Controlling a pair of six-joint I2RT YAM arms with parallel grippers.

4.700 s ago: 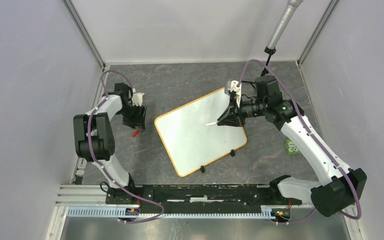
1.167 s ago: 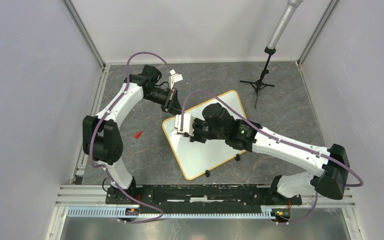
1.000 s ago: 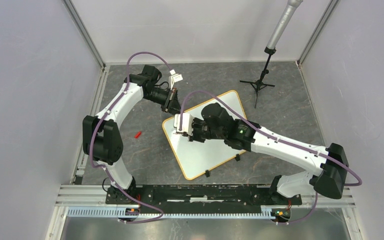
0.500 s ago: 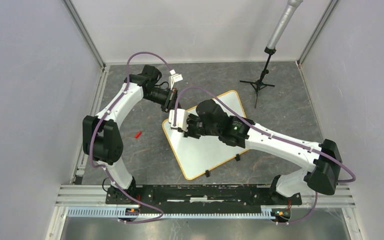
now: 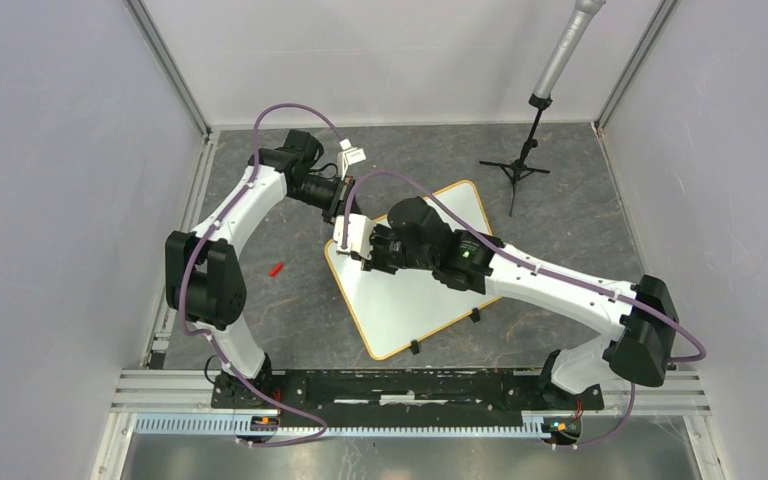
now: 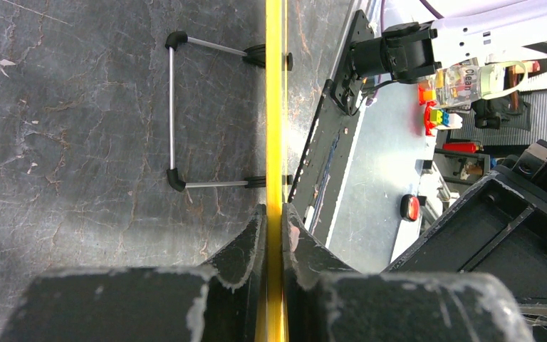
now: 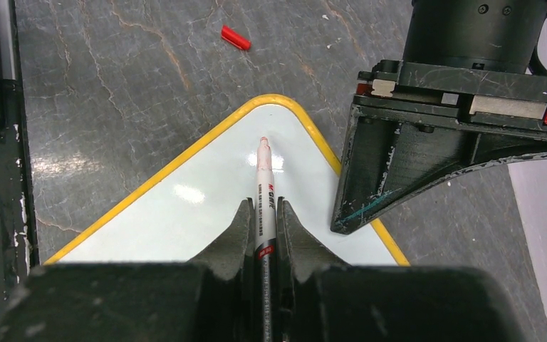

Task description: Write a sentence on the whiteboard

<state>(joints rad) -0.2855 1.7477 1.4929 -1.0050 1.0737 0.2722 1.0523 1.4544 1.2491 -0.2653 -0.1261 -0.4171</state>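
Observation:
The whiteboard (image 5: pixel 410 295) lies tilted on the dark floor, white with a yellow rim. My left gripper (image 5: pixel 343 208) is shut on its far-left edge; in the left wrist view the yellow rim (image 6: pixel 275 107) runs straight between the jaws of that gripper (image 6: pixel 275 214). My right gripper (image 7: pixel 265 203) is shut on a white marker (image 7: pixel 264 171). The marker's reddish tip sits at the board's rounded corner (image 7: pixel 274 107), next to the left gripper's fingers (image 7: pixel 399 185). No sentence shows on the white surface (image 7: pixel 206 214) in view.
A red pen cap (image 5: pixel 276 268) lies on the floor left of the board, also in the right wrist view (image 7: pixel 235 38). A microphone tripod (image 5: pixel 523 165) stands at the back right. The board's wire stand (image 6: pixel 171 114) shows underneath. Walls close in on both sides.
Over the last second my right arm carried the marker left toward the board's corner. The left gripper kept its hold. Seconds earlier both grippers were elsewhere and the board lay differently.

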